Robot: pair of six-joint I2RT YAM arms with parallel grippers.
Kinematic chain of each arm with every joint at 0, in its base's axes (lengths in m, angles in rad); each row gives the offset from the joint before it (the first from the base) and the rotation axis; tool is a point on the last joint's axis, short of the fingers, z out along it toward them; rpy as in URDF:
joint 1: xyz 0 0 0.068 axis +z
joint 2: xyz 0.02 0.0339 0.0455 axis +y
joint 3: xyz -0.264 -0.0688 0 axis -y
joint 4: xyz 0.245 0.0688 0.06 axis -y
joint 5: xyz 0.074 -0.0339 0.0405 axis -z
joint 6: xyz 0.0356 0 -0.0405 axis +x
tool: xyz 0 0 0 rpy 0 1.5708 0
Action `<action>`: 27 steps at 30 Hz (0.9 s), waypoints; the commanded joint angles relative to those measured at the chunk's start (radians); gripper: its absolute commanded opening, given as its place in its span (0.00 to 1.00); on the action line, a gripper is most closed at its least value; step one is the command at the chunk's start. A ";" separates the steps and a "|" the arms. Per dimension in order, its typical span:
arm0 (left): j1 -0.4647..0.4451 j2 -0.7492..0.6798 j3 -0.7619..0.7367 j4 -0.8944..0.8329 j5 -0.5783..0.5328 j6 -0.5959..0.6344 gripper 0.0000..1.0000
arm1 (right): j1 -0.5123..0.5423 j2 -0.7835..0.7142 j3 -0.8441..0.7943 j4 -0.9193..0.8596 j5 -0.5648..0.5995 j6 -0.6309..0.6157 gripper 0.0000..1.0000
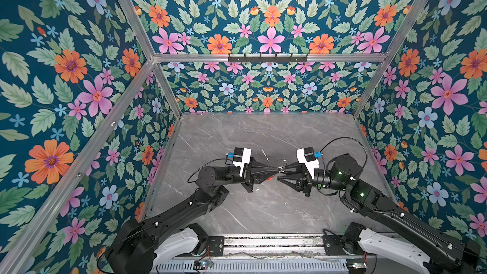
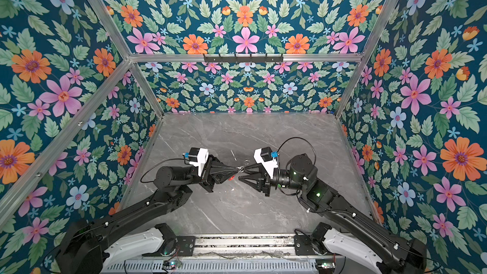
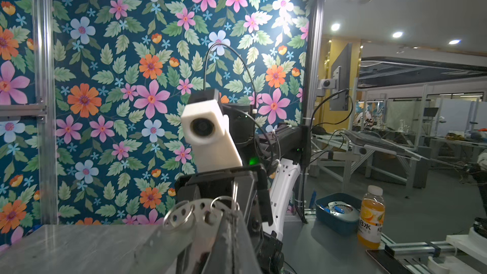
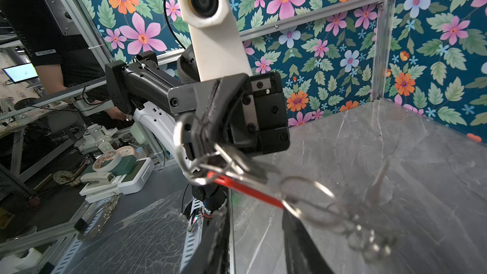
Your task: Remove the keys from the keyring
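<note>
From where I am standing, two black arms are meeting nose to nose above the middle of the grey marble-patterned tabletop [image 1: 263, 206]. The left gripper [image 1: 274, 170], at nine o'clock, is clamping the large thin grey metal keyring [image 4: 208, 177] with its red tubular sleeve [image 4: 245, 189]. The right gripper [image 1: 279, 173], at three o'clock, is standing partly spread with its upper finger at the cluster; whether it is gripping anything, I cannot tell.

The hoop looks stiff, light and slippery, so I would pinch the bare wire beside the sleeve.

Small silvery metal keys [image 4: 369, 235] are dangling from smaller rings, too blurred to count. Farther off, toward twelve o'clock, one thin silvery piece [image 1: 264, 155] is lying alone.
</note>
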 commanded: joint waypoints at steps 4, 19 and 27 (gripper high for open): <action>0.010 0.044 -0.012 0.306 0.018 -0.146 0.00 | 0.010 -0.050 0.003 -0.042 -0.023 -0.022 0.44; 0.012 0.017 -0.045 0.271 -0.006 -0.152 0.00 | 0.028 -0.121 0.111 -0.120 0.082 -0.071 0.47; 0.011 -0.025 -0.060 0.210 -0.018 -0.117 0.00 | 0.028 -0.014 0.219 -0.161 0.028 -0.072 0.32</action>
